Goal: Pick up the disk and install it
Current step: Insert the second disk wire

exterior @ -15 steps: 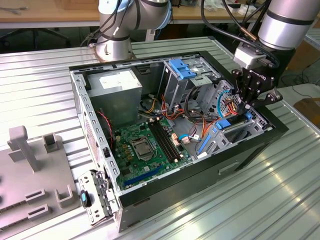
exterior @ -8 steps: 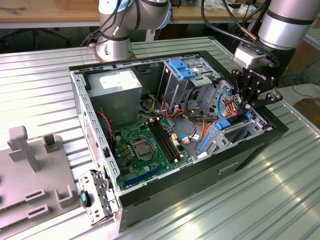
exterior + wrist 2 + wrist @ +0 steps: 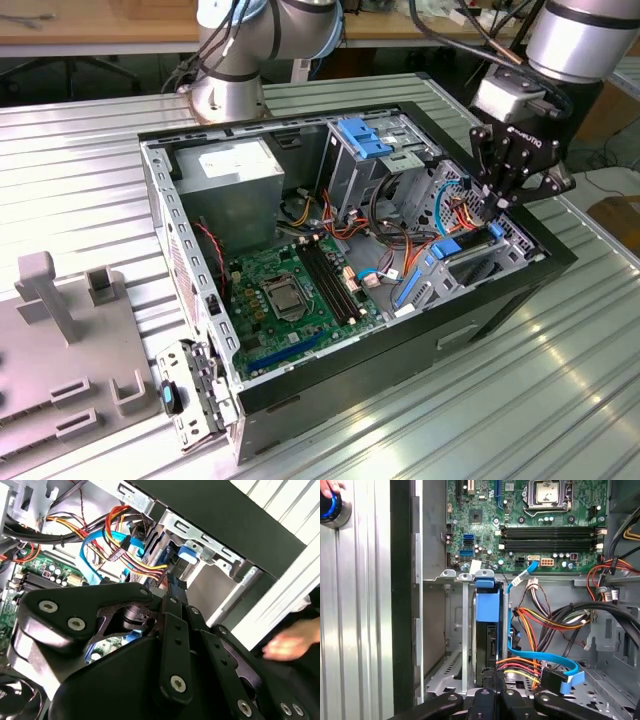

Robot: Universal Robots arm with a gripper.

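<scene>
The disk (image 3: 487,611), a dark body in a bright blue frame, stands on edge in a slot of the metal drive bay (image 3: 451,630) at the case's corner on the exterior view's right. Its blue frame also shows in the exterior view (image 3: 447,247) and in the second wrist view (image 3: 187,555). My black gripper (image 3: 497,205) hangs just over the bay. In both wrist views its fingertips meet with no gap, right at the disk's near end (image 3: 495,692) (image 3: 167,587). Whether they touch the disk I cannot tell.
Bundles of coloured wires (image 3: 540,625) and a flat blue cable (image 3: 545,657) lie close beside the disk. The motherboard (image 3: 290,285) covers part of the case floor. A person's hand (image 3: 329,486) rests on a blue-ringed button outside the case. A grey fixture (image 3: 60,340) sits at the exterior view's left.
</scene>
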